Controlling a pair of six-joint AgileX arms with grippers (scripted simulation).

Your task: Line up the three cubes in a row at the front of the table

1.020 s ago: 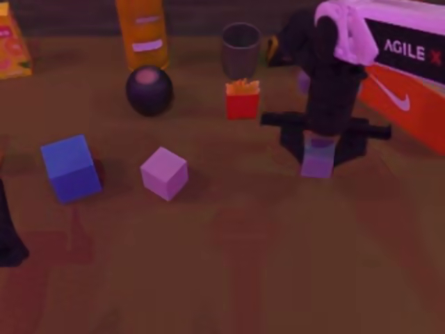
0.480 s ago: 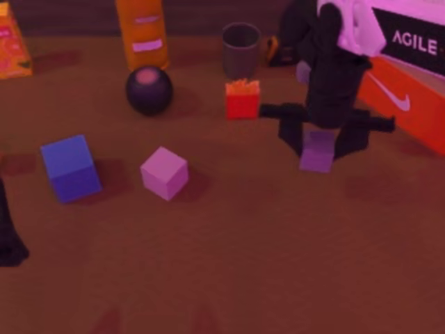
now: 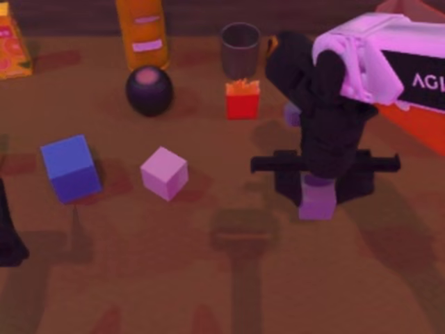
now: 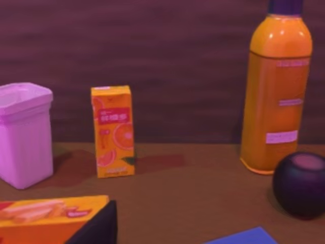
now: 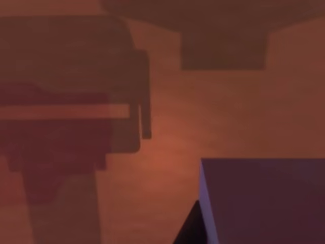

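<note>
Hanging between the closed fingers of the right gripper (image 3: 318, 202), the small matte pale grey-blue cube (image 3: 318, 203) sits right of centre over the olive-brown table (image 3: 229, 292). Left lie the medium white cube (image 3: 164, 172) and large blue cube (image 3: 70, 168). The left gripper (image 3: 8, 240) stays at the left edge; cannot tell its fingers.

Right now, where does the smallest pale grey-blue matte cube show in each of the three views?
Top view: the smallest pale grey-blue cube sits right of centre, between the right gripper fingers.
Left wrist view: not in it.
Right wrist view: it fills the near corner, above the table.
Shared landmark: the olive-brown table, seen in all three views.
</note>
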